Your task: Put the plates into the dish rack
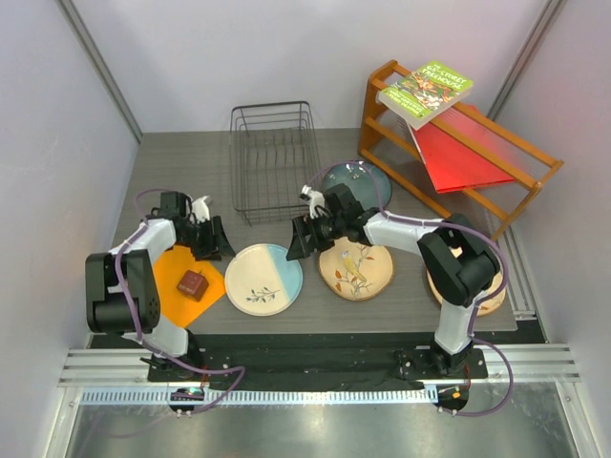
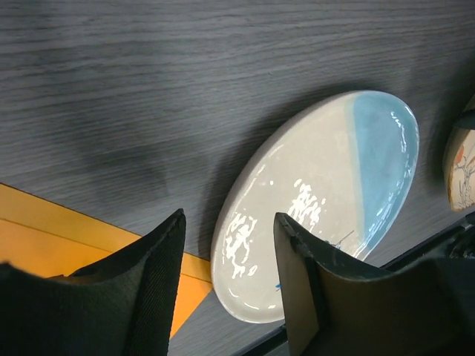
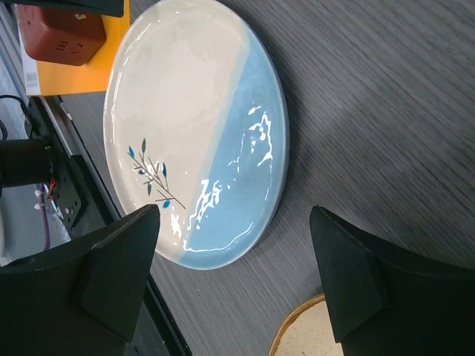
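Bright, even overhead light. White glare patches sit on the cream and light-blue plate point(image 2: 319, 185) in both wrist views; soft shadows smudge the tabletop point(image 2: 148, 89) beside it.

Near row, left to right: mat point(image 1: 172, 272) with block point(image 1: 192, 284) on it, first plate point(image 1: 263, 279), second plate point(image 1: 355, 271), third plate point(image 1: 491, 300). Behind these: rack point(image 1: 274, 160) at centre, fourth plate point(image 1: 368, 179) just right of it. Far right: shelf point(image 1: 370, 124) with book point(image 1: 425, 93) on top.
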Motion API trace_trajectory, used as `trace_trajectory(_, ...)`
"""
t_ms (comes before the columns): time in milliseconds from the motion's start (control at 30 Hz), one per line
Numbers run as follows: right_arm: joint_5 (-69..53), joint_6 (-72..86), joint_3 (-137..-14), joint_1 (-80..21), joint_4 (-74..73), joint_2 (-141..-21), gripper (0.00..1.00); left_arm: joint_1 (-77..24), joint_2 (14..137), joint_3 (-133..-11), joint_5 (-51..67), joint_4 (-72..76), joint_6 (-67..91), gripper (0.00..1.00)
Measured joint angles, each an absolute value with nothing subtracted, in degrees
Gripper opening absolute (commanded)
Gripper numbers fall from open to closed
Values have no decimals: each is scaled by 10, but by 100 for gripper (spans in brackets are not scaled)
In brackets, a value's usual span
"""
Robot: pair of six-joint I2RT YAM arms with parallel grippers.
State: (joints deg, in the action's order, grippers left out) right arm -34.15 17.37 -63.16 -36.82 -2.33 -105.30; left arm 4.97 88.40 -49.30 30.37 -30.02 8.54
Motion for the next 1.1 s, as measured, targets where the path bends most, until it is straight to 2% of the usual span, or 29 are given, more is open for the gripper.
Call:
trace_trajectory(167,-336,174,-632,-372,-23,-1064,88,50,941,-512,293,-306,77,38)
trace_trajectory(333,-331,178,-632,-375,-21,-1068,88,50,963,-528,309,-321,54,34)
trace_trajectory(567,-334,196,-638,-383,-3,-1092,86,50,1003,-565,350,-358,7,20)
trace_trajectory(900,-337,205,-638,-394,11,-1100,85,50,1059,-605,402,-414,-63,12)
trace_trajectory(1033,-339,209,-637,-398,20,-1103,85,50,1066,-616,407,-434,-90,1)
trace_trajectory(1100,-339,210,-636,-401,25,-1104,85,50,1068,-618,413,-444,-110,0)
